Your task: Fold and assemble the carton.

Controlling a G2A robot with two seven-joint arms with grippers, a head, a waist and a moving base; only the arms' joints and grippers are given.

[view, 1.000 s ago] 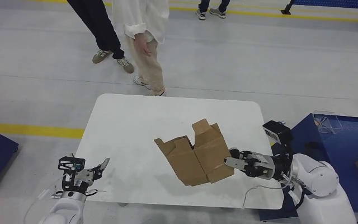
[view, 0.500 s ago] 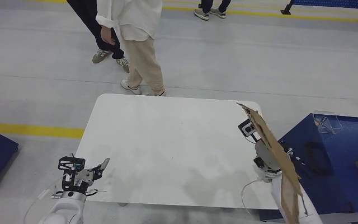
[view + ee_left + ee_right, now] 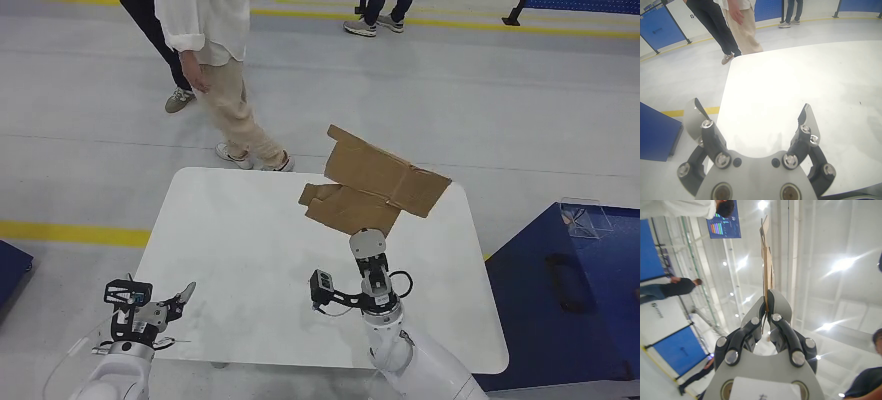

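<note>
The flattened brown carton (image 3: 375, 188) is held up in the air above the far half of the white table (image 3: 240, 260), broad face toward the top camera. My right gripper (image 3: 368, 238) is shut on its lower edge, arm pointing straight up from the table's near middle. In the right wrist view the carton (image 3: 766, 262) is seen edge-on, pinched between the fingertips of the right gripper (image 3: 766, 306). My left gripper (image 3: 185, 293) sits at the table's near left corner; in its own view the left gripper (image 3: 753, 111) stands open over bare tabletop with nothing between its fingers.
A person in light trousers (image 3: 228, 90) stands just beyond the table's far left edge. A blue cabinet (image 3: 570, 290) stands close to the right side. A blue panel (image 3: 657, 132) is beside the near left corner.
The right arm has swung the carton from the table's right edge up over the far middle, turning it from edge-on to broad face up. The left arm has stayed put.
</note>
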